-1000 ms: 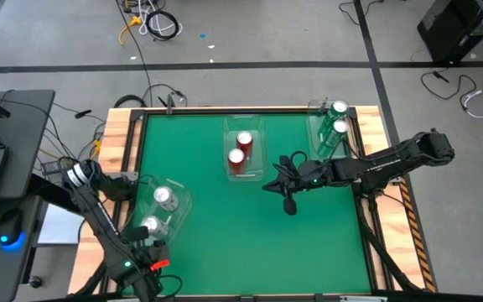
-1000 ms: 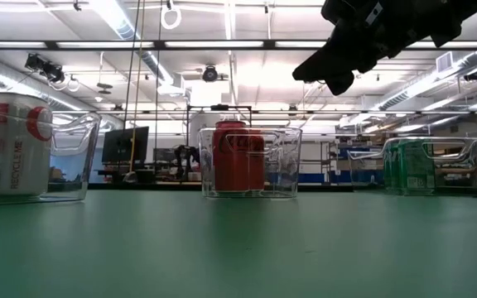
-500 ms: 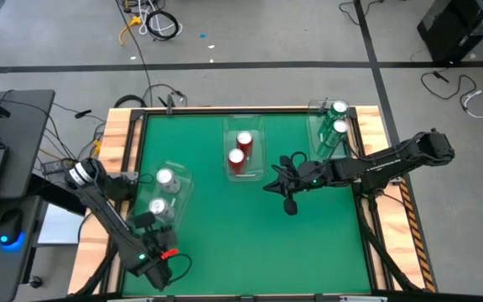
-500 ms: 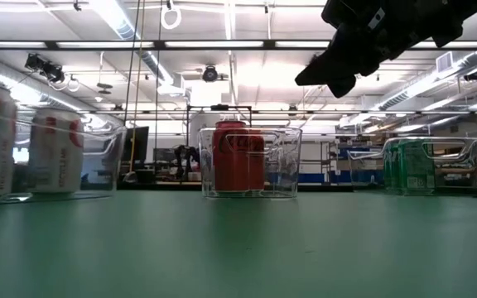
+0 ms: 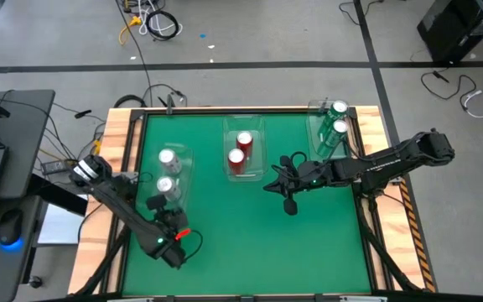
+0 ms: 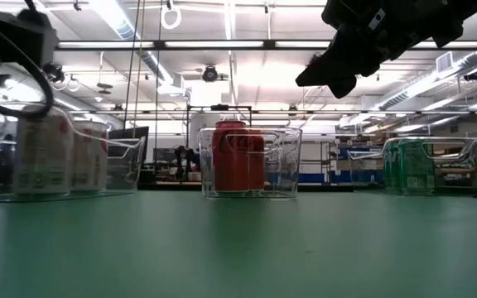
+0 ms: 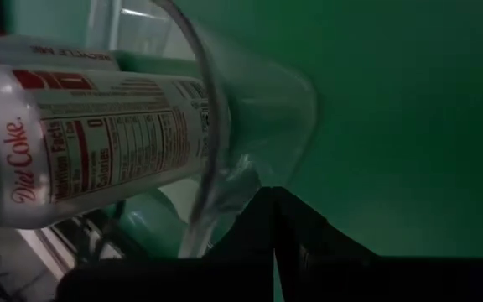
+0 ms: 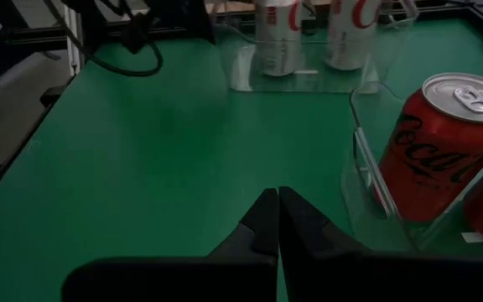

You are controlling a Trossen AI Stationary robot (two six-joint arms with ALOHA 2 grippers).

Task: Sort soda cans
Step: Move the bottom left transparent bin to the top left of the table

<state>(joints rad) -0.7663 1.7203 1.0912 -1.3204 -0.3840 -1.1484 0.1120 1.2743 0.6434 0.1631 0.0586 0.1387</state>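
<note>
High view: all six cans sorted by colour into three clear bins on the green desk (image 5: 250, 226). Red cans (image 5: 240, 148) in the middle bin (image 5: 244, 172); green cans (image 5: 338, 117) in the bin to its right, at the desk corner; silver cans (image 5: 167, 172) in the bin to its left. Left gripper (image 5: 173, 252) just beyond the silver bin toward the desk's near edge, fingers together, empty. Right gripper (image 5: 285, 189) beside the middle bin, fingers together, empty.

Low view: red cans (image 6: 237, 157) centred behind clear walls; silver cans (image 6: 56, 157) blurred through plastic; green cans hard to separate.

Left wrist view: silver can (image 7: 82, 159) label readable through the curved bin wall, top cut off.

Right wrist view: red can (image 8: 443, 151) close, partly cropped; silver pair (image 8: 309, 33) beyond the middle bin, tops cut off.
</note>
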